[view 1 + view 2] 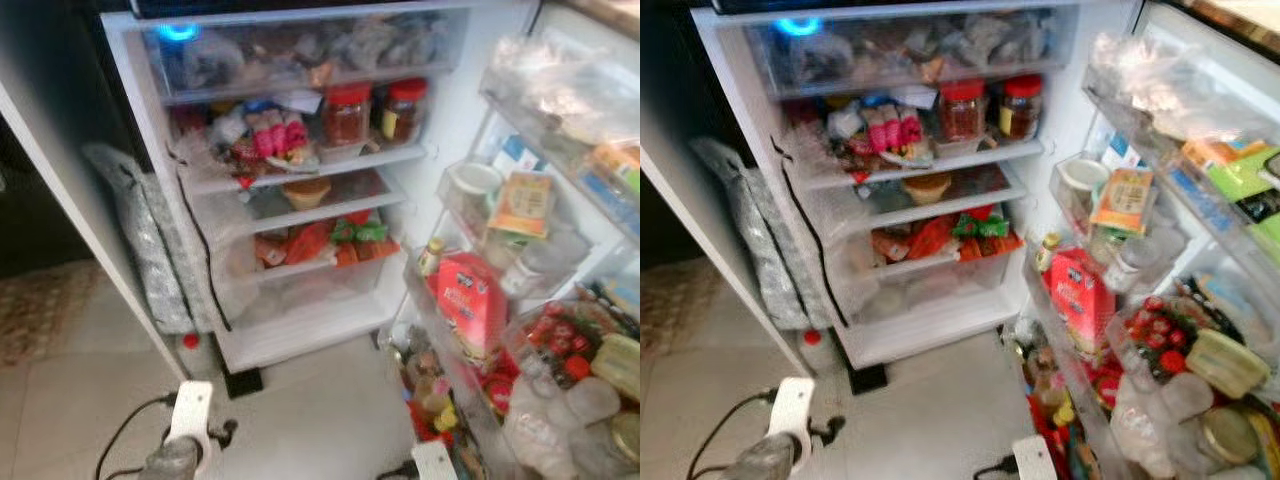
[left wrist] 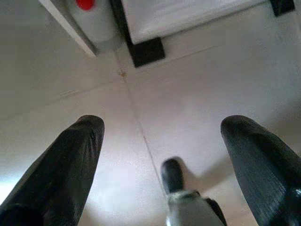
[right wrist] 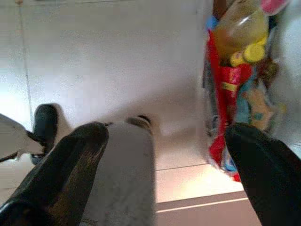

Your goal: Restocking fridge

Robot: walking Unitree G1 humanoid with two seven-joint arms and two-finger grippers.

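The fridge (image 1: 300,170) stands open before me, its shelves crowded with packets, a bowl and two red-lidded jars (image 1: 347,112). Its lowest shelf (image 1: 300,325) looks bare. The open door (image 1: 560,250) on the right holds a red carton (image 1: 470,305), tubs, bottles and bags. Both arms hang low over the floor, the left arm (image 1: 188,425) at bottom left and the right arm (image 1: 433,462) beside the door's foot. My left gripper (image 2: 162,125) is open above bare tiles. My right gripper (image 3: 167,132) is open too, near bottles and packets (image 3: 235,56) in the door's bottom rack.
A grey wrapped bundle (image 1: 140,240) leans against the fridge's left side, with a red-capped bottle (image 1: 190,340) at its base. A black fridge foot (image 1: 242,381) juts onto the pale tiled floor (image 1: 320,410). A patterned rug (image 1: 40,310) lies far left.
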